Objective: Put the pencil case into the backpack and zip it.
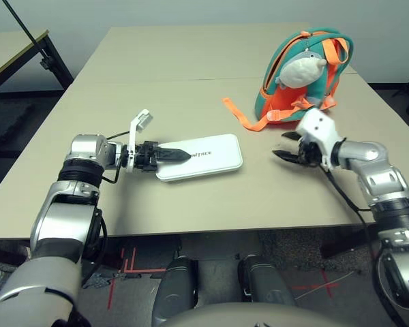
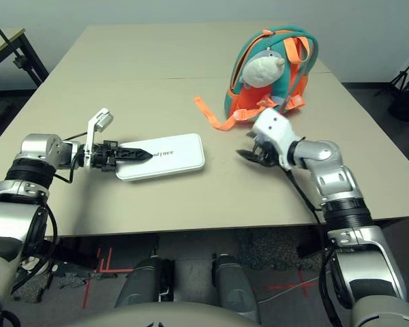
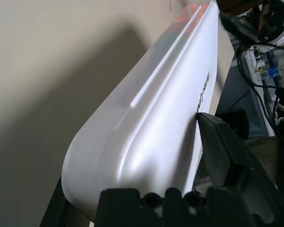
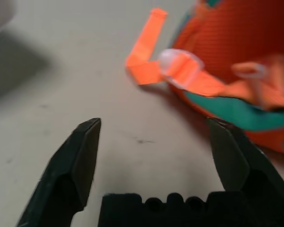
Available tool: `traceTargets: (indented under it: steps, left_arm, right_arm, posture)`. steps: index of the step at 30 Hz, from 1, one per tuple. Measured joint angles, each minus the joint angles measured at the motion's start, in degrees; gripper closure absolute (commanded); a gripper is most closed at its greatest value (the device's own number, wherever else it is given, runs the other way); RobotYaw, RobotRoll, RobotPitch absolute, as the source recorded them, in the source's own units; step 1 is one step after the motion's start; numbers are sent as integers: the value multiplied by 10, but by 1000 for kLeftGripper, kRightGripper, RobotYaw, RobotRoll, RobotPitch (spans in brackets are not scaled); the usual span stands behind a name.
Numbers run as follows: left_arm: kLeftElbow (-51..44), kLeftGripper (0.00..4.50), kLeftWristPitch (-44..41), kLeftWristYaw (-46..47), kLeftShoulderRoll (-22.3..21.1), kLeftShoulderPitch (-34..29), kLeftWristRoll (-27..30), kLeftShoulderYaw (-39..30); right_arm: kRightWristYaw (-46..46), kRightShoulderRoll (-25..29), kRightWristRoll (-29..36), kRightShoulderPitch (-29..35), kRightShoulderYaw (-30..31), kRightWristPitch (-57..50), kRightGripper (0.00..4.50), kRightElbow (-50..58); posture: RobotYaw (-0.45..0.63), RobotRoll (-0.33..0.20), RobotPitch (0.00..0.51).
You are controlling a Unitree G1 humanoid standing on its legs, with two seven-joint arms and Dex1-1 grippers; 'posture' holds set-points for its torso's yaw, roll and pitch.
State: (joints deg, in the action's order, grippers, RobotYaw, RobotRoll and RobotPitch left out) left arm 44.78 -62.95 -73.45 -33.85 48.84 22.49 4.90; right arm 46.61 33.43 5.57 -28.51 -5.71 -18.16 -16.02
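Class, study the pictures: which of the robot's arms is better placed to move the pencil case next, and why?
The left. Its left gripper is already closed on the near end of the pencil case, while the right gripper hangs open and empty beside the backpack.

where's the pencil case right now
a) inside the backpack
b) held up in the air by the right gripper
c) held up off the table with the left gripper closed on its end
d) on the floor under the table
c: the pencil case is held up off the table, with the left gripper clamped over its near end, one black finger across the top, while the backpack stands apart and the right gripper is open and empty.
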Motion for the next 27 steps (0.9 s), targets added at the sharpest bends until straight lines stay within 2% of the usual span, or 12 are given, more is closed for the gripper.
traceTargets:
  steps: [4,10,16,26,27]
  left_arm:
    - [-20,1347,22,16,-13,0,-1,-12]
    - [-39,1347,44,35,-12,0,-1,-24]
    - [-55,1347,53,44,-13,0,-1,-28]
    - [-78,1347,51,51,-15,-11,3,-46]
    - [-78,1347,52,54,-15,-11,4,-49]
  right_arm:
    - [-79,-22,40,-18,-61,-69,0,3]
    - [-155,-40,60,-75,-87,-88,0,-37]
    - [-202,-46,60,-141,-89,-43,0,-156]
    - [-216,-68,58,-228,-89,71,0,-362]
    - [-216,-71,59,-230,-89,80,170,-369]
  posture:
    - [-113,0,38]
    - [-101,0,31]
    - [-85,0,21]
    - [-67,0,9]
    - [-66,0,9]
